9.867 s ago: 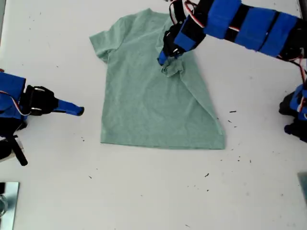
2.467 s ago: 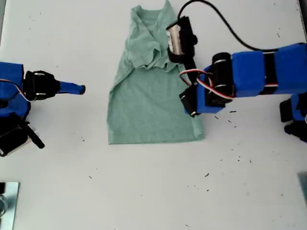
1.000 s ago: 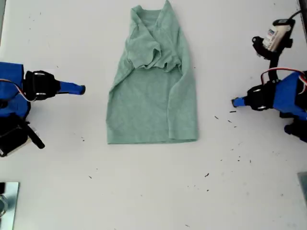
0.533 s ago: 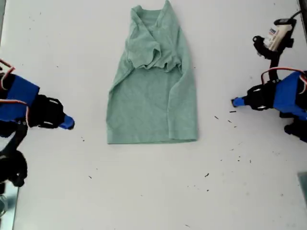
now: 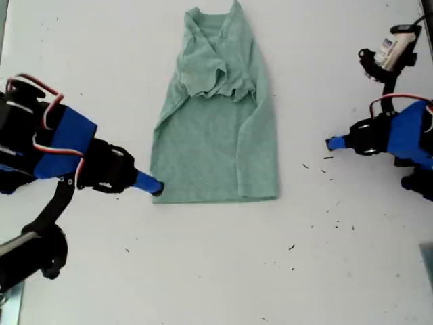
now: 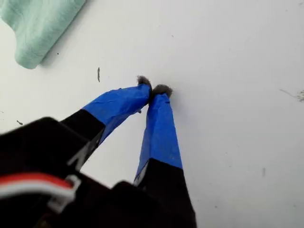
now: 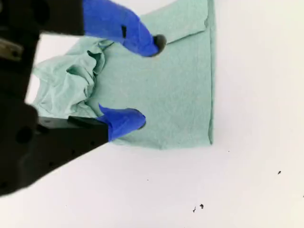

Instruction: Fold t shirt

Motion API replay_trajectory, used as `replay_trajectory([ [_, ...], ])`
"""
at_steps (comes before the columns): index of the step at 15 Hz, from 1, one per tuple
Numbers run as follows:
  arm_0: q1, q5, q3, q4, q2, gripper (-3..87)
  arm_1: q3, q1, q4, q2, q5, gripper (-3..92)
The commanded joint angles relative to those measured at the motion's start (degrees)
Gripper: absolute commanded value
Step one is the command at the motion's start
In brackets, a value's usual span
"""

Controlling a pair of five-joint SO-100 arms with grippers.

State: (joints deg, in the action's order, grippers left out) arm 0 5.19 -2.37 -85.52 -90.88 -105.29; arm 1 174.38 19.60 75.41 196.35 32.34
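- Exterior view's left: your second pincer (image 5: 154,188), released, sits at the hem corner of the t shirt (image 5: 216,149).
- Your first pincer (image 5: 331,143), clenched on nothing, is over bare surface (image 5: 216,271), well apart.

- My first gripper (image 6: 155,90): blue-taped fingers, dark fuzzy tips, black body.
- My second gripper (image 7: 142,83): blue fingers, black mount.
- Arms: blue shells, red-white wires.

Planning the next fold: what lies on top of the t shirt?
Its own folded-in sleeves, bunched across the chest of the t shirt. Layers under the bunch are covered.
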Motion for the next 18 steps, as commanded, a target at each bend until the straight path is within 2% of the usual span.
replay_trajectory([
  [1, -2.5, -0.2, -0.4, -0.4, 0.2, 25.0, 2.0, -0.9, 0.3, 1.0, -0.5, 2.4],
  [4, -5.7, 0.4, -9.7, 3.0, 3.2, 28.5, 2.1, -1.2, 0.4, 1.1, -0.5, 2.4],
  [8, -7.4, 0.0, -26.0, 21.4, 6.4, 29.2, 2.1, -1.8, 0.6, 1.7, -0.5, 2.4],
  [10, -7.3, 0.7, -28.5, 27.7, 14.6, 30.0, 2.1, -2.0, 0.6, 1.7, -0.4, 2.4],
  [11, -7.3, 2.2, -30.1, 30.8, 17.8, 27.8, 2.1, -2.3, 0.6, 1.8, -0.4, 2.4],
  [12, -7.3, 2.5, -32.4, 34.2, 18.7, 18.9, 2.1, -2.4, 0.7, 1.9, -0.4, 2.4],
  [13, -7.2, 2.6, -33.1, 34.8, 18.7, 2.9, 2.2, -2.5, 0.8, 2.2, -0.4, 2.4],
  [15, -5.1, 4.2, -32.3, 34.0, 12.7, -0.3, 2.2, -2.5, 0.8, 2.3, -0.3, 2.4],
  [16, -3.9, 6.9, -30.6, 30.4, 6.2, -0.3, 2.2, -2.5, 0.9, 2.4, -0.3, 2.4],
  [18, -3.8, 8.7, -22.1, 17.5, -1.6, -0.3, 2.3, -2.3, 0.9, 2.6, -0.1, 2.4],
])
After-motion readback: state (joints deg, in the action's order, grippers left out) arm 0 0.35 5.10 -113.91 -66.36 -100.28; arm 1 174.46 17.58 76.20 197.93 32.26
